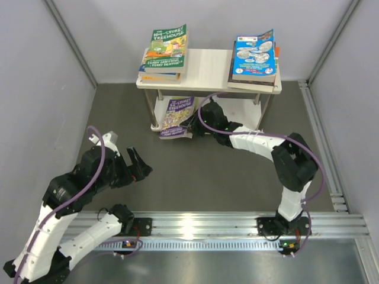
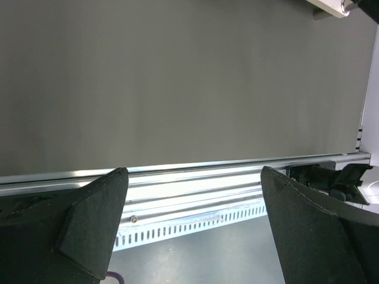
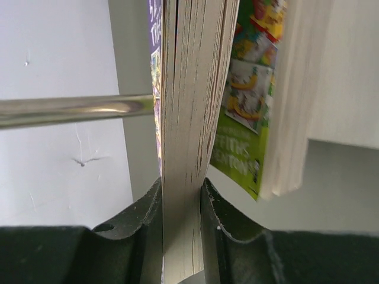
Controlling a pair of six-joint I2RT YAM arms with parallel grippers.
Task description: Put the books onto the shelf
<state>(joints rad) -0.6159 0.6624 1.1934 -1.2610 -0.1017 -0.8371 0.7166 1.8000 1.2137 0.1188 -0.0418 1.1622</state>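
One purple paperback (image 1: 177, 115), whitewashed wooden shelf (image 1: 207, 68)

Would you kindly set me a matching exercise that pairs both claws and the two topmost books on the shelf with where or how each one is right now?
Things:
1. left claw
2. right claw
3. green book
4. blue book

Places or states:
A. tops the stack at the right end of the shelf
B. open, holding nothing
C. tops the stack at the left end of the shelf
D. shut on the purple book

Pairs: 1-B, 2-D, 3-C, 4-A.
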